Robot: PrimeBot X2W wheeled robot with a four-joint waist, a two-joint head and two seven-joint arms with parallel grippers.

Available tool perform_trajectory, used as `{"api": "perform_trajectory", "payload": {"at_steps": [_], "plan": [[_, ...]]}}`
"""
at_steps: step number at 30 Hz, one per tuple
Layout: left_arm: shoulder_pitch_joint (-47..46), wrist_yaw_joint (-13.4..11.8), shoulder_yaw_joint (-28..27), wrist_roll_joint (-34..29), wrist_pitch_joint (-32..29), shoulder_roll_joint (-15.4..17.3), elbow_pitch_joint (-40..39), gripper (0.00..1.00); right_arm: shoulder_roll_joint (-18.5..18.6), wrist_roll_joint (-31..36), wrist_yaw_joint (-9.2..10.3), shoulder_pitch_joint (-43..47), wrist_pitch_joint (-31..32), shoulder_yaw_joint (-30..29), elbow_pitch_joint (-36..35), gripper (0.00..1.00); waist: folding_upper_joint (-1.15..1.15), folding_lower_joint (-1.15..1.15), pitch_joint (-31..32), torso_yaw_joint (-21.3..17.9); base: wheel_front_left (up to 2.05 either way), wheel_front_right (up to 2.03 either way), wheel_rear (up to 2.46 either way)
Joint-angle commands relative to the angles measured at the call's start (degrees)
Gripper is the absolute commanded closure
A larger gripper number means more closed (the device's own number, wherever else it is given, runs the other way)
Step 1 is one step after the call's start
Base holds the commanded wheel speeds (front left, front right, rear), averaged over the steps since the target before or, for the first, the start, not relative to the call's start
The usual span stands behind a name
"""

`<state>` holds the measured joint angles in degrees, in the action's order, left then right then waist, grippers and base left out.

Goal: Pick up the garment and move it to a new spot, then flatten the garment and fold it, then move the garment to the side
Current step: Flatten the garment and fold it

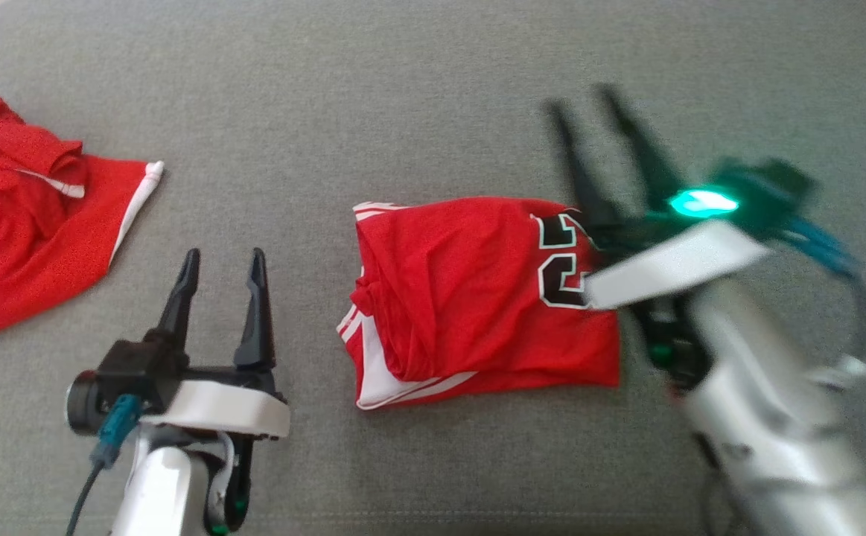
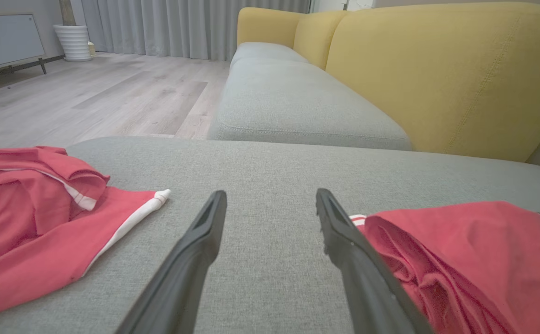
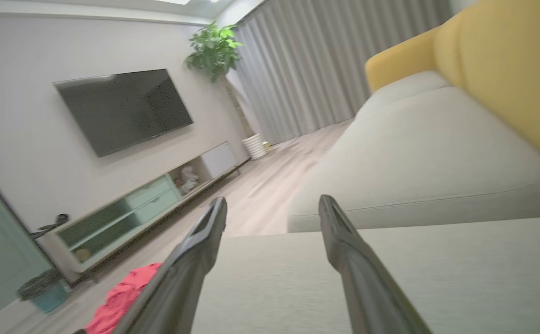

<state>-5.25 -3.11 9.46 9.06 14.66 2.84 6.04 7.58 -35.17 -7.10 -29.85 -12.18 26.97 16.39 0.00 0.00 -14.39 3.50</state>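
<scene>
The garment [image 1: 470,298] is a red jersey with white stripes and a black number, lying folded in a rough rectangle in the middle of the grey cushion [image 1: 418,97]. My left gripper [image 1: 224,257] hovers open to its left, nothing between the fingers; in the left wrist view the garment [image 2: 474,260] lies just right of the right finger [image 2: 339,232]. My right gripper [image 1: 585,100] is blurred and raised over the garment's right edge, with its fingers spread and empty. Open jaws also frame the right wrist view of the right gripper [image 3: 273,202].
A second red garment [image 1: 23,238] lies crumpled at the cushion's far left, also seen in the left wrist view [image 2: 28,218]. A yellow sofa back [image 2: 437,69] rises beyond the cushion. A bit of red cloth [image 3: 121,297] shows low in the right wrist view.
</scene>
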Motion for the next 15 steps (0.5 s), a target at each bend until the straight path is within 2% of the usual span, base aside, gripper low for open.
{"api": "perform_trajectory", "payload": {"at_steps": [1,4,8,15], "plan": [[-1.23,-0.27,-2.56,-0.70,0.34,0.61,-1.99,0.00,0.49,3.00,-0.39,3.91,0.04,-3.00,-2.78,0.00,0.00,0.00,0.25,-0.44,0.00,0.00,0.00],[-1.09,-0.21,-3.14,-0.82,0.34,0.97,-2.09,0.00,2.21,8.64,-0.39,8.85,1.52,-10.41,-5.48,0.00,0.00,0.00,0.52,-1.01,0.00,0.00,0.00],[-0.56,-0.36,-3.66,-1.09,0.34,1.37,-2.44,0.00,2.77,15.62,-0.39,15.36,3.55,-18.05,-10.30,0.00,0.00,0.00,1.01,-1.59,0.00,0.00,0.00],[0.39,-0.14,-3.92,-1.23,0.34,1.94,-2.29,0.00,1.24,23.82,-0.39,24.42,6.55,-23.60,-19.18,0.00,0.00,0.00,1.90,-2.16,0.00,0.00,0.00]]}}
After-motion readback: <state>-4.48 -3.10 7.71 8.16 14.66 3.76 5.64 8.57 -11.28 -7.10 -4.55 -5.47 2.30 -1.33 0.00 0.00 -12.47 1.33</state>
